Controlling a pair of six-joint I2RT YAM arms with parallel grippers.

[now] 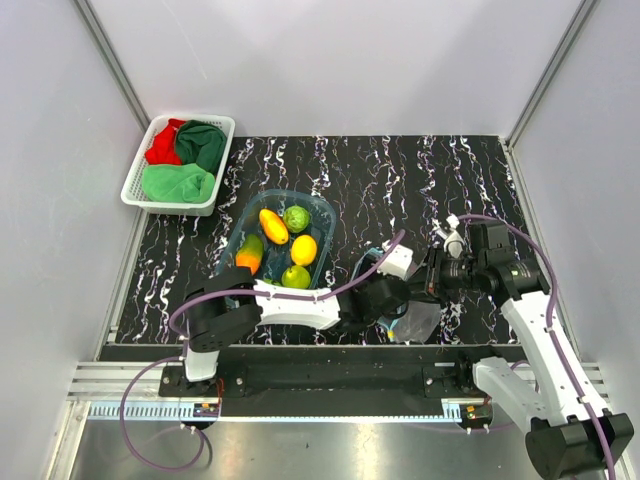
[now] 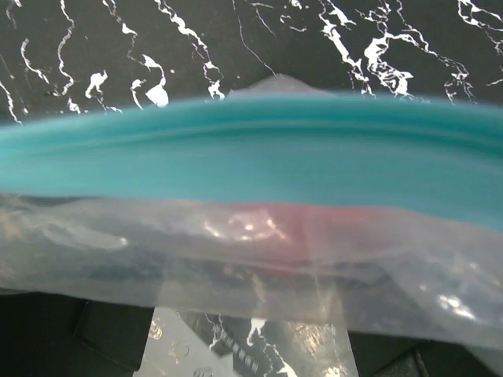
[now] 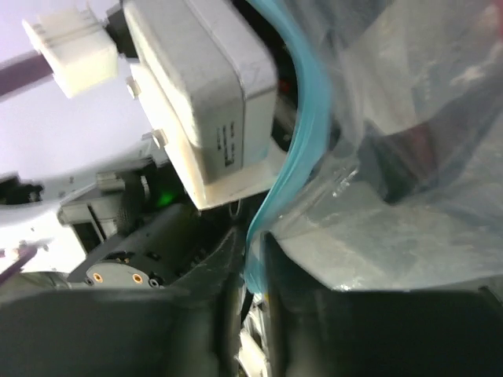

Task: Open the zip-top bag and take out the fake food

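Teal zip strip (image 3: 313, 102) between two dark fingers (image 3: 181, 322), low in the right wrist view: right gripper (image 3: 253, 287) loose around the edge of the zip-top bag (image 2: 251, 259), open just a crack and widening. Facing the left gripper (image 1: 395, 308) across the bag's mouth; cannot tell whether spread or closed, with plastic draped across much of the left wrist view. Sits low and right of centre in the top view, between the two wrists, either raised a little or just grazing the table; hard to say which.

Looks thin, limp and slippery. Weighs next to nothing by the look, and will likely crumple rather than resist. Best taken by the stiffer strip, one lip per gripper, near the middle of the mouth, then peeled apart gently. Hints at something red (image 2: 275, 224) behind the film, possibly one piece inside.

Moving out now: black table (image 1: 420, 190) veined with white, flat and probably slick. Further up, left of centre, a translucent blue tub (image 1: 331, 222) holding fake food (image 1: 303, 249) in yellow, green and orange, hard and glossy, likely to roll. Upper left, a white basket (image 1: 228, 150) with red and green cloths (image 1: 178, 183). Beyond, pale blank walls (image 1: 330, 60) closing in on three sides.
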